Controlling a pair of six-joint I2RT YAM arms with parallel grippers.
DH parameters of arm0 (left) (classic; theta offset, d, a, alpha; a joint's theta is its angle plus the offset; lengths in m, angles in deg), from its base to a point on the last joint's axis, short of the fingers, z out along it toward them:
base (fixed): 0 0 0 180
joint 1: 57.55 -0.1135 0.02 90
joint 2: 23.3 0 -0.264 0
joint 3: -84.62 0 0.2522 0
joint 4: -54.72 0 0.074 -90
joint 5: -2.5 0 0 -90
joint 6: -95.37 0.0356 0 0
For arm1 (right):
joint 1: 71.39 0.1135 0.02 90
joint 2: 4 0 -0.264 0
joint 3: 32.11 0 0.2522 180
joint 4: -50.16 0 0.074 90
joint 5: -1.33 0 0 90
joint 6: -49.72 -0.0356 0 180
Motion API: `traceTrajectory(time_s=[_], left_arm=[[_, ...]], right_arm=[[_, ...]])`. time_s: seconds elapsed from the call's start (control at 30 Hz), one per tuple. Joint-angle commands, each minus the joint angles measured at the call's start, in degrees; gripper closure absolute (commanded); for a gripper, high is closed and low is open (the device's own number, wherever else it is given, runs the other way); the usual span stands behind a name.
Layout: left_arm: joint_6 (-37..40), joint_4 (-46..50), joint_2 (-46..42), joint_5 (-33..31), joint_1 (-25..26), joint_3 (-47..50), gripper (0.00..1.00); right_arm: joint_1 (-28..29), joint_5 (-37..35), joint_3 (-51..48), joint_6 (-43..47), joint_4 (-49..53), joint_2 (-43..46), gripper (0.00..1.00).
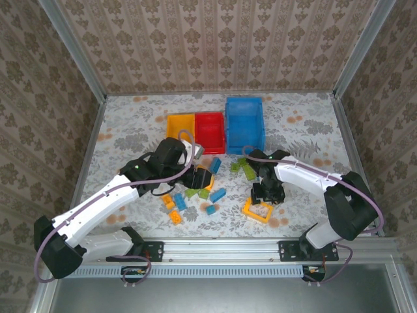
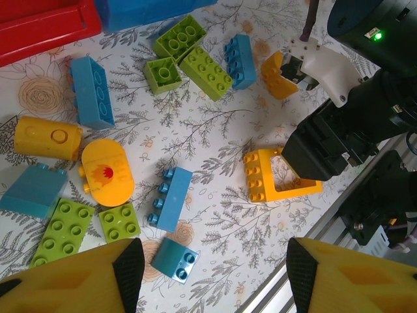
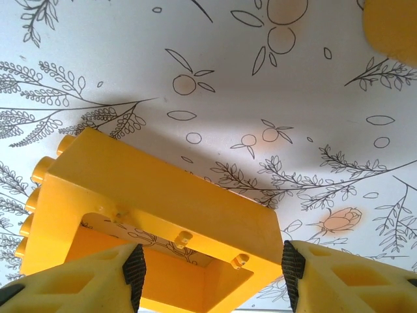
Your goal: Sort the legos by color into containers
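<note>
While left fingers [image 2: 78, 280] gape empty, right fingers [image 3: 71, 280] straddle the studded yellow-orange frame [image 3: 163, 195], grip uncertain.

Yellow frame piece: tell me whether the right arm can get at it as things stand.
Probably yes. The right tool hovers directly over the yellow frame piece with its jaws apart, and nothing lies between them. The frame sits apart from the other bricks, so the way down looks free.

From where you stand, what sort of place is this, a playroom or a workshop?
Probably a robot test booth, not a playroom: a left arm and a right arm bolted to a metal rail, a table boxed in by wallpapered panels, and toy bricks beside three bins for sorting.
</note>
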Motion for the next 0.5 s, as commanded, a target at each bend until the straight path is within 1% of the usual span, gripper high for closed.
traceTrajectory(time_s=[0.0, 0.17, 0.3, 0.47], left_arm=[[-0.7, -1.2, 0.4, -0.7, 0.4, 0.2, 0.37], [-0.8, -1.8, 1.0, -0.2, 0.5, 0.1, 0.37], [-0.8, -1.9, 1.6, 0.2, 0.4, -0.5, 0.37], [-1.0, -2.7, 1.5, 1.7, 0.5, -0.1, 0.37]], right_arm=[[0.3, -0.3, 2.3, 3.2, 4.0, 0.6, 0.38], [0.4, -1.1, 3.1, 8.2, 4.8, -2.9, 0.38], [0.7, 0.1, 4.7, 12.0, 4.7, -6.4, 0.40], [0.9, 1.1, 5.6, 12.7, 3.8, -8.6, 0.41]])
